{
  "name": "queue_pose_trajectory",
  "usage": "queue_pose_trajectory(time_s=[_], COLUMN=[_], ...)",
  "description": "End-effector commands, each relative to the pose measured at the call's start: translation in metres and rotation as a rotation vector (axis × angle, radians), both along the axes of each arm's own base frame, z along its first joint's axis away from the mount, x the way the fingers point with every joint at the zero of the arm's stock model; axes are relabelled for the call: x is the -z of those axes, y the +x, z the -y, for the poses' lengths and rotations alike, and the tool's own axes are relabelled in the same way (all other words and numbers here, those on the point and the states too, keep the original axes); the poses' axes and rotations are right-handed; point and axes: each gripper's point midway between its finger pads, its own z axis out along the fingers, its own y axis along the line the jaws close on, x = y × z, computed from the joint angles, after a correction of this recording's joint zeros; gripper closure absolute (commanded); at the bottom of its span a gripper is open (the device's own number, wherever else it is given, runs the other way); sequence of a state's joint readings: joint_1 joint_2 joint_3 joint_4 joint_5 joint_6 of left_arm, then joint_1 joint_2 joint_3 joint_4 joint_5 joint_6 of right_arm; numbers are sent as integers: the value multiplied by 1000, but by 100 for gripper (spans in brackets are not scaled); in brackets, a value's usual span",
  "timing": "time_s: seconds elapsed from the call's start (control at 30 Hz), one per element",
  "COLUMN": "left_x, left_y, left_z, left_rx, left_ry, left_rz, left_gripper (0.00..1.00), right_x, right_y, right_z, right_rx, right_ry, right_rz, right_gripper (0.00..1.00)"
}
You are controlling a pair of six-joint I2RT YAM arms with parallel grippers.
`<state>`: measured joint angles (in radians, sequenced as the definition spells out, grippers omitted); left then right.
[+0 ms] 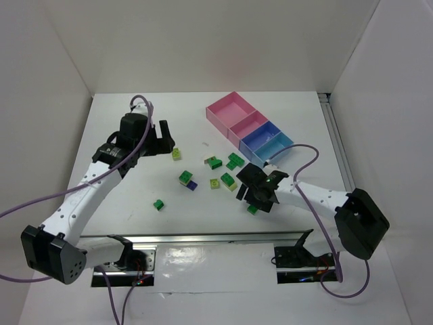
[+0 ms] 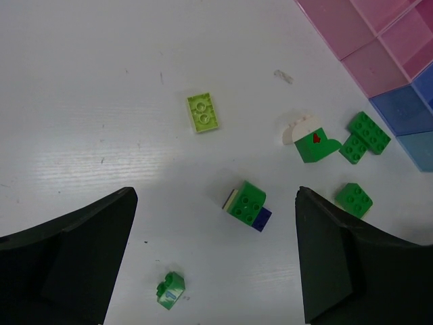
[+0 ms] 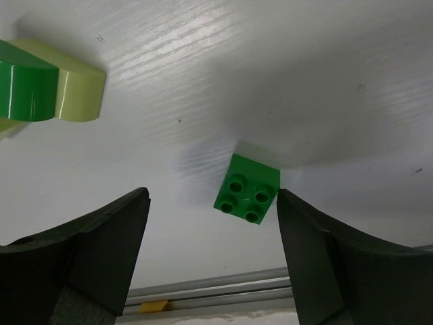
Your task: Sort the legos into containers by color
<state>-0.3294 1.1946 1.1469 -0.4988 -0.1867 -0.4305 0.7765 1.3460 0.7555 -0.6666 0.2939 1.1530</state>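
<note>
Small legos lie scattered on the white table between the arms. A dark green brick (image 3: pixel 247 197) sits between the jaws of my right gripper (image 3: pixel 211 203); its corner touches the right finger and there is a gap to the left finger. From above, that gripper (image 1: pixel 260 196) hovers over this brick (image 1: pixel 252 209). My left gripper (image 2: pixel 216 203) hangs open and empty above a green brick beside a blue one (image 2: pixel 247 205), with a yellow-green brick (image 2: pixel 203 112) beyond. The containers stand at the back right: large pink (image 1: pixel 230 110), smaller pink (image 1: pixel 249 125) and blue (image 1: pixel 260 139).
More green bricks (image 1: pixel 235 160) and a white-and-green piece (image 1: pixel 213 161) lie just left of the trays. A lone green brick (image 1: pixel 158 204) sits nearer the left arm. A metal rail (image 1: pixel 203 238) runs along the table's near edge. White walls enclose the table.
</note>
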Motion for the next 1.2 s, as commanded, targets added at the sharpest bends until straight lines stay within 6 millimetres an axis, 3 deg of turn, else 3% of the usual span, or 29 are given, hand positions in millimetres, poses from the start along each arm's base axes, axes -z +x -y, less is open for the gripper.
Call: queue_pose_trajectory(time_s=[0.0, 0.2, 0.4, 0.57, 0.63, 0.73, 0.83, 0.9, 1.07, 1.17], left_x=[14, 29, 31, 31, 31, 37, 38, 38, 38, 45], left_y=[-5, -3, -3, -2, -2, -3, -4, -4, -4, -4], left_z=[2, 1, 2, 1, 1, 2, 4, 4, 3, 2], left_rx=[3, 0, 2, -5, -5, 2, 10, 10, 15, 8], left_ry=[1, 29, 34, 39, 39, 40, 35, 35, 42, 54], left_rz=[-47, -83, -80, -78, -78, -97, -99, -99, -98, -115], left_gripper=[1, 1, 2, 2, 2, 2, 2, 2, 2, 2], right_x=[7, 25, 25, 28, 28, 28, 36, 41, 44, 38], right_y=[-2, -9, -3, -1, 0, 4, 9, 13, -1, -3], right_z=[-10, -6, -10, -6, -7, -8, -10, -7, -10, -7], right_rx=[62, 77, 60, 50, 41, 20, -114, -223, -424, -444], right_ry=[67, 51, 14, -29, -33, -53, -115, -196, -288, -284], right_rz=[-8, -33, -47, -53, -53, -50, -61, -90, -133, -118], right_gripper=[19, 35, 41, 42, 30, 29, 19, 19, 19, 28])
